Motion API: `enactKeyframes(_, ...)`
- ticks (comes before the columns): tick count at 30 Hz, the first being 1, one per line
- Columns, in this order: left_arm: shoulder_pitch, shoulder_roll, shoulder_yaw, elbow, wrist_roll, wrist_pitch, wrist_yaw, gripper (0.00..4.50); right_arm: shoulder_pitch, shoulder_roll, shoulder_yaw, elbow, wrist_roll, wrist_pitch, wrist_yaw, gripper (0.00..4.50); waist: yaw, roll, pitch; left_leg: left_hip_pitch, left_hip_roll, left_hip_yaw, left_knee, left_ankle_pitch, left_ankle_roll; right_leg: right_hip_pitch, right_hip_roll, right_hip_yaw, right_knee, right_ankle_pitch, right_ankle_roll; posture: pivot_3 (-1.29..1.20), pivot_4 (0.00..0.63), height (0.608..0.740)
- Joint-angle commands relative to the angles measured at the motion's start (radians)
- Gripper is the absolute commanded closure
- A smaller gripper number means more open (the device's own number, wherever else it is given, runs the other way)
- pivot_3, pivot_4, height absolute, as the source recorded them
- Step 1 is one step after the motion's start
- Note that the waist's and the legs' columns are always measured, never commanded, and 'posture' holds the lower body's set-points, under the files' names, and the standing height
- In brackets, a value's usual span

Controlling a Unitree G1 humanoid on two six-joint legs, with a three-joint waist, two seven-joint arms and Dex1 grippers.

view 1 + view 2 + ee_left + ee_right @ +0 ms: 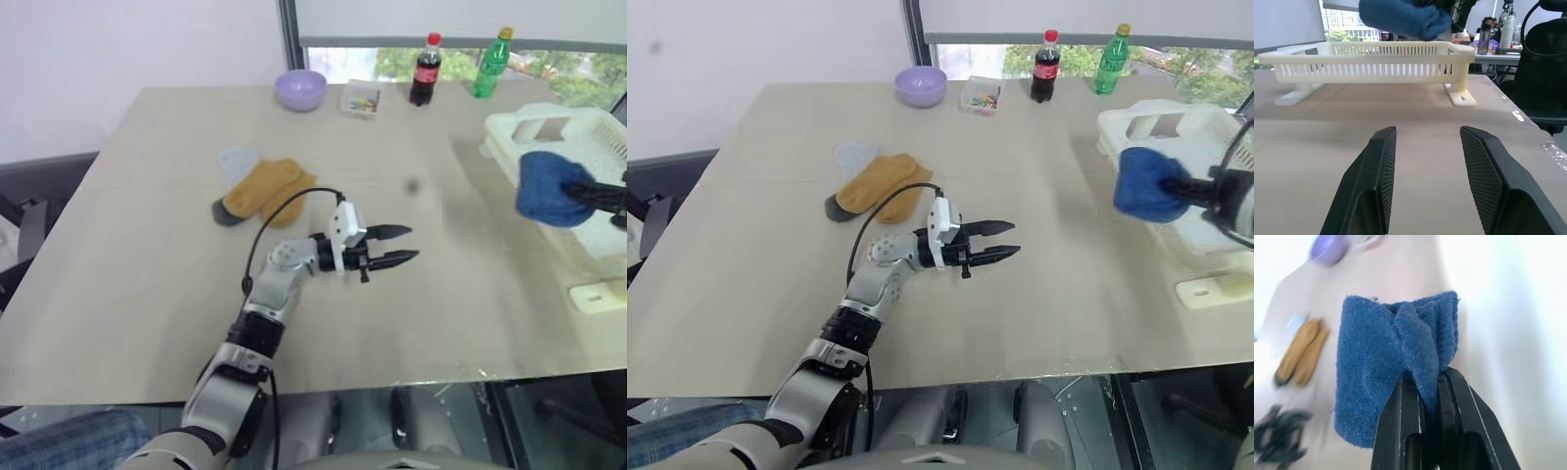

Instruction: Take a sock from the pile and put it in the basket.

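My right gripper is shut on the royal-blue sock and holds it bunched in the air. It hangs over the near left rim of the cream-white slotted basket at the table's right side. The pile lies left of centre: mustard-yellow socks, a pale blue one and a dark grey-green one. My left gripper hovers over mid-table, pointing right toward the basket. It is open with nothing between its fingers.
Along the far edge stand a lilac bowl, a small clear box, a cola bottle and a green bottle. Bare tabletop stretches between the pile and the basket. A black office chair stands beyond the table's right end.
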Motion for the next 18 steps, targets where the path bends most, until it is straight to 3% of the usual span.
enactKeyframes(1,-0.037,-0.01,0.024,-0.039,-0.035,0.027,0.012,2.25,-0.026,-0.07,-0.022,0.146,-0.107,-0.132,0.062,4.48,-0.002,0.0,0.0,0.0,0.0,0.001,0.0,0.0,0.0,0.0,0.0,0.001,0.0,0.0,0.0,0.0,0.15,0.732)
enactKeyframes(5,-0.042,-0.01,0.018,-0.034,-0.027,0.018,0.013,2.25,-0.043,-0.085,0.028,0.294,-0.216,-0.243,0.116,4.48,-0.008,0.0,0.0,0.001,0.0,0.003,0.0,0.0,0.001,0.0,0.001,0.003,0.0,0.0,0.001,0.0,0.15,0.732)
enactKeyframes(6,-0.043,-0.011,0.02,-0.029,-0.025,0.014,0.017,2.25,-0.048,-0.086,0.047,0.334,-0.25,-0.278,0.13,3.66,-0.011,0.0,0.0,0.001,0.0,0.003,0.0,0.0,0.001,0.0,0.001,0.003,0.0,0.0,0.001,0.0,0.15,0.732)
enactKeyframes(8,-0.048,-0.014,0.029,-0.017,-0.026,0.011,0.029,2.25,-0.062,-0.087,0.085,0.393,-0.308,-0.338,0.171,2.99,-0.012,0.001,0.0,0.002,0.001,0.005,0.0,0.0,0.001,0.0,0.001,0.005,0.0,0.0,0.001,0.0,0.15,0.732)
enactKeyframes(9,-0.051,-0.015,0.035,-0.013,-0.027,0.01,0.036,2.25,-0.069,-0.088,0.104,0.411,-0.331,-0.357,0.191,2.26,-0.012,0.002,0.001,0.002,0.001,0.005,0.0,0.0,0.001,0.0,0.001,0.006,0.0,0.001,0.001,0.0,0.15,0.732)
enactKeyframes(11,-0.053,-0.014,0.038,-0.01,-0.028,0.008,0.04,2.25,-0.055,-0.095,0.172,0.401,-0.402,-0.427,0.232,1.35,-0.012,0.003,0.001,0.002,0.001,0.006,0.0,0.0,0.001,0.0,0.001,0.007,0.0,0.001,0.002,0.0,0.15,0.732)
enactKeyframes(13,-0.054,-0.011,0.041,-0.014,-0.028,0.008,0.043,2.25,-0.008,-0.107,0.265,0.352,-0.501,-0.545,0.279,0.15,-0.011,0.003,0.001,0.002,0.001,0.006,0.0,0.0,0.001,-0.001,0.002,0.007,0.001,0.001,0.002,0.0,0.15,0.732)
enactKeyframes(15,-0.052,-0.008,0.046,-0.02,-0.03,0.011,0.046,2.25,0.044,-0.12,0.336,0.3,-0.596,-0.686,0.319,0.05,-0.007,0.003,0.001,0.002,0.001,0.006,0.0,0.0,0.001,-0.001,0.002,0.007,0.0,0.001,0.003,0.0,0.15,0.732)
enactKeyframes(18,-0.046,-0.002,0.063,-0.036,-0.033,0.01,0.065,2.25,0.105,-0.114,0.302,0.173,-0.618,-0.826,0.386,0.05,-0.006,0.004,0.001,0.001,0.0,0.007,0.0,0.0,0.001,-0.003,0.002,0.009,0.001,0.002,0.004,0.0,0.15,0.732)
